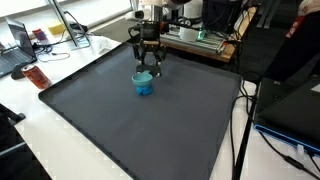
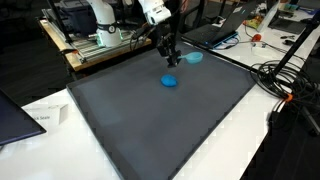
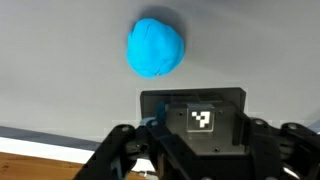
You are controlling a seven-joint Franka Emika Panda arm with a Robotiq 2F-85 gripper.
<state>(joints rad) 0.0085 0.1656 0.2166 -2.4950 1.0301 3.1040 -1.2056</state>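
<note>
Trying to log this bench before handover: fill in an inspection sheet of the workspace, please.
Surface: dark grey mat on a white table; no spills seen.
Job's things: blue lump lying on the mat, close to the end effector but apart from it.
Clutter: pale blue item held in the end effector, too small to identify; red item on the table beside the mat.
Grippers: end effector partly open, above the mat; it grips the pale blue item.
Cables: black cables bundled on the table beside the mat.
Surroundings: laptop on the table past the mat's corner.
</note>
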